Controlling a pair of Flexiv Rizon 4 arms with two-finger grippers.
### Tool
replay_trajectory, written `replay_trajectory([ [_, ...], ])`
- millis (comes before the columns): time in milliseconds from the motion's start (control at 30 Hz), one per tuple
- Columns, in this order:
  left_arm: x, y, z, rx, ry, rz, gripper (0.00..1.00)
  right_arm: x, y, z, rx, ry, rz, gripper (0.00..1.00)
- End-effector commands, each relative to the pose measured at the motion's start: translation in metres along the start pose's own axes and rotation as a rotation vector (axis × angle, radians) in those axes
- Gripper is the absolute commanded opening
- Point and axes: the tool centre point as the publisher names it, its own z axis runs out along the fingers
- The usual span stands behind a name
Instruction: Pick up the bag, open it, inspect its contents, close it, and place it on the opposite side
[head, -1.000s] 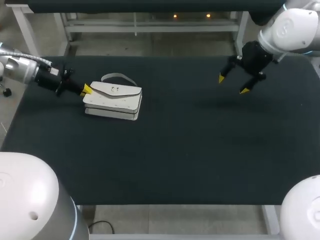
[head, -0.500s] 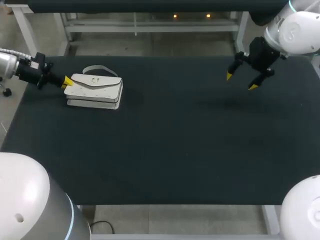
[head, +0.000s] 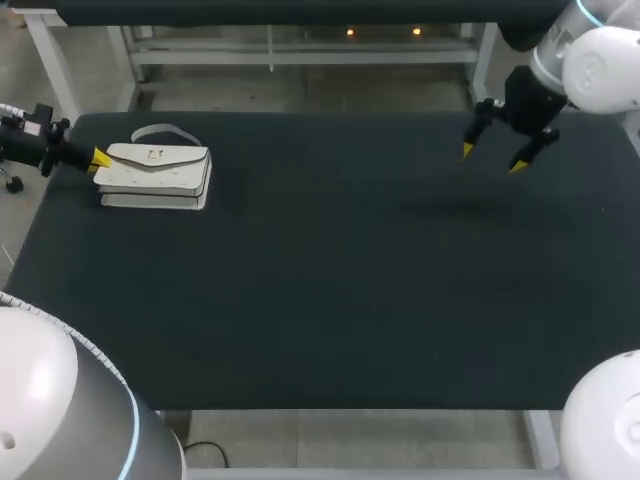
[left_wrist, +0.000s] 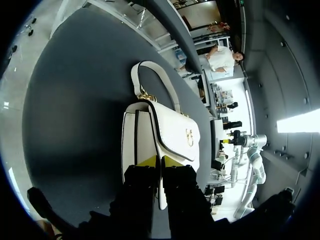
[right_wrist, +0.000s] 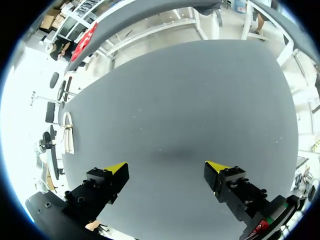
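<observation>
A white handbag (head: 155, 175) with a flap, a gold clasp and a curved handle (head: 160, 132) lies flat at the table's far left. My left gripper (head: 98, 160) is at the bag's left end, shut on the edge of its flap. In the left wrist view the two yellow tips pinch that flap edge (left_wrist: 160, 162), and the bag (left_wrist: 170, 135) stretches away ahead of them, its handle (left_wrist: 150, 75) at the far end. My right gripper (head: 492, 158) hangs open and empty above the table's far right. In the right wrist view the gripper (right_wrist: 167, 166) spreads wide over bare mat, with the bag (right_wrist: 67, 132) small and far off.
The dark table mat (head: 350, 280) carries nothing besides the bag. The bag lies close to the table's left edge (head: 45, 215) and not far from its back edge.
My left gripper has drawn the bag leftward and a little toward the back, from left of centre to near the left edge. My right gripper has drifted slightly right and back, staying open.
</observation>
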Motion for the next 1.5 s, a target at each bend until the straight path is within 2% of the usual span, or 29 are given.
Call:
replay_trajectory([
  [33, -0.013, -0.012, -0.016, -0.024, 0.036, -0.001, 0.00, 0.002, 0.000, -0.001, -0.001, -0.019, -0.007, 1.00],
  [400, -0.029, -0.036, -0.036, -0.028, 0.014, -0.002, 0.00, -0.005, -0.003, -0.005, -0.002, -0.053, 0.001, 1.00],
  [733, -0.039, -0.055, -0.048, -0.066, 0.008, -0.015, 0.00, -0.007, -0.006, -0.006, -0.005, -0.067, 0.024, 1.00],
  [933, -0.044, -0.061, -0.058, -0.097, 0.010, -0.009, 0.00, -0.007, -0.006, -0.006, -0.008, -0.078, 0.032, 1.00],
  [1167, -0.046, -0.059, -0.059, -0.130, 0.004, -0.002, 0.00, -0.005, -0.006, -0.007, -0.013, -0.084, 0.038, 1.00],
  [1200, -0.046, -0.058, -0.058, -0.132, 0.002, -0.002, 0.09, -0.004, -0.006, -0.007, -0.013, -0.085, 0.039, 1.00],
  [1267, -0.046, -0.054, -0.058, -0.136, -0.001, -0.002, 1.00, -0.004, -0.006, -0.007, -0.013, -0.086, 0.040, 1.00],
  [1500, -0.035, -0.033, -0.072, -0.111, -0.047, 0.002, 1.00, -0.004, -0.007, -0.007, -0.015, -0.075, 0.036, 1.00],
])
